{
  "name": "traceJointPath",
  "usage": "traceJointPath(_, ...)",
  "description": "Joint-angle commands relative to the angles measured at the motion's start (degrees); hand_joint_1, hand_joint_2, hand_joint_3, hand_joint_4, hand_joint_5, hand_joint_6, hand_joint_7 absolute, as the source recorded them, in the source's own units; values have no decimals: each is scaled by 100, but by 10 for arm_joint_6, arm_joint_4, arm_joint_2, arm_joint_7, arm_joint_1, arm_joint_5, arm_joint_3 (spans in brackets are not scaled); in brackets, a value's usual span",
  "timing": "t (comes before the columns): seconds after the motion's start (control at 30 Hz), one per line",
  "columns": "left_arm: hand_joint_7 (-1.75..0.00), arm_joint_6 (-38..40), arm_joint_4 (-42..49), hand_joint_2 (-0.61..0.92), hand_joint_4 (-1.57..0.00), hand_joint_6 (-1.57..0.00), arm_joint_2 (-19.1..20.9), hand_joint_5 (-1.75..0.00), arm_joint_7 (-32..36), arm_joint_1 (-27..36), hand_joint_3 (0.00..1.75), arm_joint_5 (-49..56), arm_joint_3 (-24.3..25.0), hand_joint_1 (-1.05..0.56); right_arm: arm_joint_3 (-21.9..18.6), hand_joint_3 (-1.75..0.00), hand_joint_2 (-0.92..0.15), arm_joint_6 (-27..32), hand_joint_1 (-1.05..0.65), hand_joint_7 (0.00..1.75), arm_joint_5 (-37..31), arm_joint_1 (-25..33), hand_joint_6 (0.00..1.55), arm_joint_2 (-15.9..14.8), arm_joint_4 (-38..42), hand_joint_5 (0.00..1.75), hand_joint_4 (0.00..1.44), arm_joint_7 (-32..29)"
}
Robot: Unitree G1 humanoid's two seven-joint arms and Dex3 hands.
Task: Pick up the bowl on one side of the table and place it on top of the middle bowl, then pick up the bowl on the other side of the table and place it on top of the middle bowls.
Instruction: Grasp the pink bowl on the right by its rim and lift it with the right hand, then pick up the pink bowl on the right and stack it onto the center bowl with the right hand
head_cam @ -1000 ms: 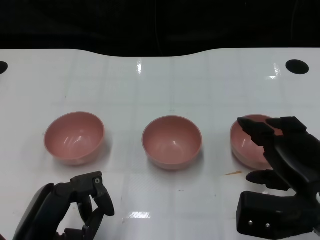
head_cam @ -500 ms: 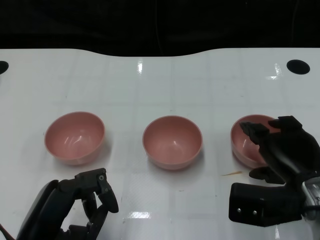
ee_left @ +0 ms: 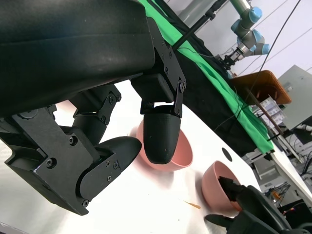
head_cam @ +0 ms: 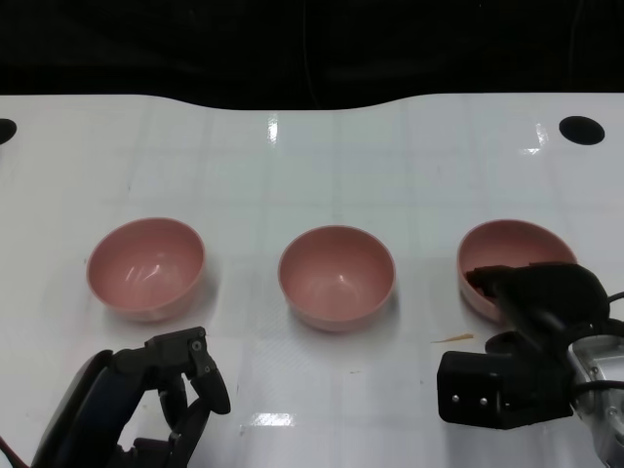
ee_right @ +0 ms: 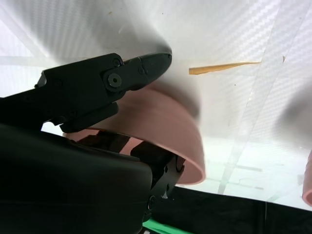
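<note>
Three pink bowls stand in a row on the white table [head_cam: 322, 166]: the left bowl [head_cam: 146, 268], the middle bowl [head_cam: 336, 276] and the right bowl [head_cam: 512, 255]. My right hand [head_cam: 531, 317] is closing on the near rim of the right bowl. In the right wrist view the bowl's wall [ee_right: 165, 126] lies between a finger [ee_right: 141, 68] on the outside and others inside. That bowl looks slightly tilted. My left hand [head_cam: 161, 405] hangs near the table's front, short of the left bowl, its fingers curled in on nothing. The left wrist view shows the middle bowl [ee_left: 183, 151] and the right bowl [ee_left: 217, 185].
A thin yellow sliver [head_cam: 451, 338] lies on the table between the middle and right bowls. Dark round holes sit at the far right [head_cam: 581, 129] and far left [head_cam: 3, 130]. Beyond the table's far edge everything is black.
My right hand has dropped toward the table's front and its fingers now straddle the right bowl's near rim. The bowl has shifted slightly. My left hand has barely moved.
</note>
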Motion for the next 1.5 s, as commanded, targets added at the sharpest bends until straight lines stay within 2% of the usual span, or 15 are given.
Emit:
traceJointPath(0.03, -146, 11, -15, 38, -92, -82, 5, -168, 1, 4, 138, 3, 4, -12, 3, 0, -91, -31, -35, 6, 17, -16, 89, -5, 30, 86, 79, -35)
traceJointPath(0.1, -145, 14, -19, 38, -92, -82, 5, -168, 0, 5, 138, 2, 4, -12, 4, 0, -91, -52, -31, 6, 23, -23, 99, -8, 46, 103, 81, -57)
traceJointPath(0.17, -145, 13, -21, 38, -92, -82, 4, -167, 2, 6, 139, 4, 3, -11, 4, 0, -91, -81, -25, 10, 27, -31, 116, -11, 65, 153, 87, -95)
traceJointPath(0.23, -145, 15, -23, 38, -92, -82, 3, -167, 2, 8, 139, 5, 2, -10, 5, -3, -91, -95, -25, 10, 28, -38, 120, -13, 79, 170, 93, -116)
traceJointPath(0.5, -147, 10, -21, 37, -90, -82, 5, -168, 3, 8, 141, 9, 3, -10, 3, -12, -92, -120, -25, 6, 29, -65, 118, -25, 91, 175, 92, -145)
traceJointPath(0.73, -148, 13, -25, 37, -90, -82, 6, -170, 1, 10, 141, 8, 3, -11, -2, -7, -85, -128, -23, 15, 31, -72, 131, -32, 44, 175, 93, -156)
traceJointPath(0.77, -148, 12, -25, 37, -90, -82, 6, -169, 2, 10, 142, 8, 4, -11, -5, -12, -84, -130, -22, 65, 35, -70, 112, -30, 28, 175, 94, -154)
traceJointPath(0.87, -147, 9, -25, 36, -89, -82, 7, -169, 2, 11, 142, 8, 6, -11, -10, -23, -79, -126, -20, 137, 42, -64, 83, -25, -22, 175, 95, -140)
traceJointPath(0.93, -147, 7, -24, 36, -89, -82, 8, -169, 2, 11, 142, 8, 6, -11, -12, -37, -74, -127, -20, 148, 47, -61, 80, -23, -55, 175, 96, -125)
traceJointPath(1.0, -147, 7, -23, 36, -90, -82, 8, -169, 3, 11, 143, 8, 6, -11, -14, -85, -51, -127, -21, 156, 52, -61, 79, -19, -84, 175, 97, -114)
traceJointPath(1.1, -146, 9, -23, 36, -90, -82, 9, -169, 1, 11, 143, 7, 6, -11, -13, -116, -33, -132, -21, 149, 58, -60, 83, -10, -121, 175, 100, -101)
traceJointPath(1.2, -147, 10, -23, 36, -90, -82, 10, -168, 0, 11, 143, 5, 6, -11, -11, -121, -32, -133, -22, 141, 61, -56, 86, -4, -142, 175, 100, -89)
traceJointPath(1.27, -147, 8, -22, 36, -90, -82, 10, -168, 1, 11, 142, 6, 7, -11, -8, -122, -33, -131, -24, 148, 63, -54, 84, 8, -157, 175, 101, -80)
traceJointPath(1.4, -147, 9, -24, 37, -90, -82, 12, -168, 1, 13, 141, 8, 8, -11, 0, -109, -34, -143, -24, 129, 64, -54, 89, 22, -163, 175, 100, -72)
traceJointPath(1.5, -147, 7, -23, 37, -90, -82, 12, -169, 2, 12, 141, 9, 8, -11, 8, -79, -47, -145, -24, 100, 62, -57, 97, 31, -164, 175, 99, -62)
